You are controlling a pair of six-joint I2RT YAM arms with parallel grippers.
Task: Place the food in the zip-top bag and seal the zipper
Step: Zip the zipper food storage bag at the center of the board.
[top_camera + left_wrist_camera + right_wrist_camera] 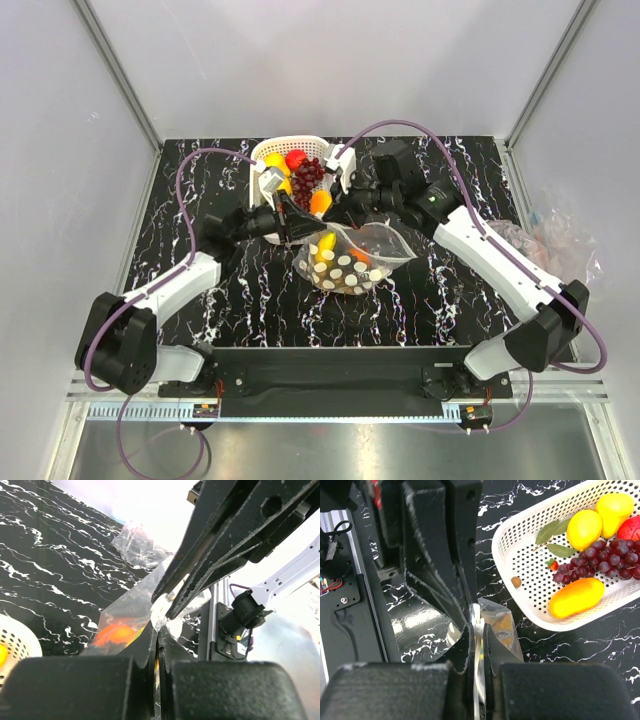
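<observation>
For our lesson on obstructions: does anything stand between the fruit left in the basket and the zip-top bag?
Yes. The left pincer and right pincer are both shut on the top edge of the bag, pinching it flat there, and they sit between bag and basket. The basket's near wall also fences in the lemons and grapes.

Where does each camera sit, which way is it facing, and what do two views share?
Top external: above and behind the bases, looking down at the table; left arm and right arm show, meeting at the bag.
Left wrist: on the left arm, facing the bag edge past the left gripper.
Right wrist: facing the bag and basket past the right gripper.
Both wrist views share the bag.
</observation>
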